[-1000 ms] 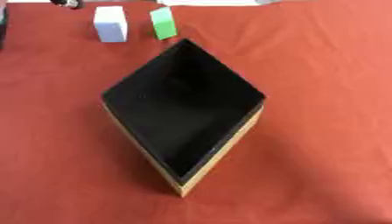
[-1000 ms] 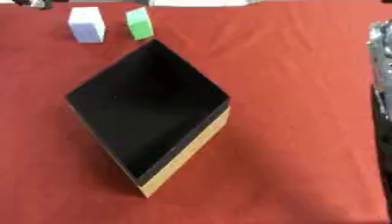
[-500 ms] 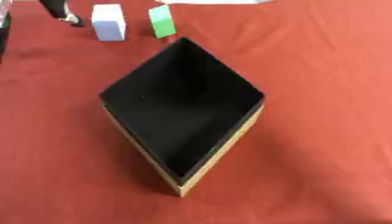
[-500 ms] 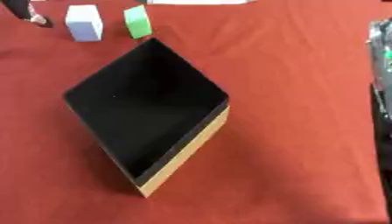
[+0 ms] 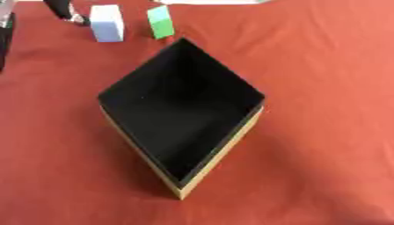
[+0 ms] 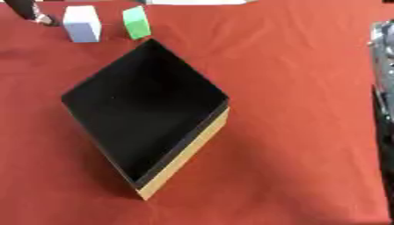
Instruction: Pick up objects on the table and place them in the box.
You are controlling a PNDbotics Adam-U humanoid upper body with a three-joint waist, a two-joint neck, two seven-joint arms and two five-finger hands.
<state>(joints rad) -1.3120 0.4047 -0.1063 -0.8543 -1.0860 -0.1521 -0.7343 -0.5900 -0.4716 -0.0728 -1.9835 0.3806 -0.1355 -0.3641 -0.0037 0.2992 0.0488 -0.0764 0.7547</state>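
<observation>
Left robot hand (image 5: 63, 12) — only a dark tip shows, cut off at the top edge — fingers unreadable.

The left hand (image 5: 61, 11) has come in at the far left, now near the white block (image 5: 106, 23).

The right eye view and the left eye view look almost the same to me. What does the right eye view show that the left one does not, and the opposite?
Only the right eye view shows a dark, partly silver part of the robot along the right edge; its shape is unclear. Only the left eye view shows a dark strip at the left edge. Both show the open black box with tan outer walls, nothing inside it, on the red tablecloth, the white block and green block beyond it, and a dark fingertip beside the white block, not touching it.
</observation>
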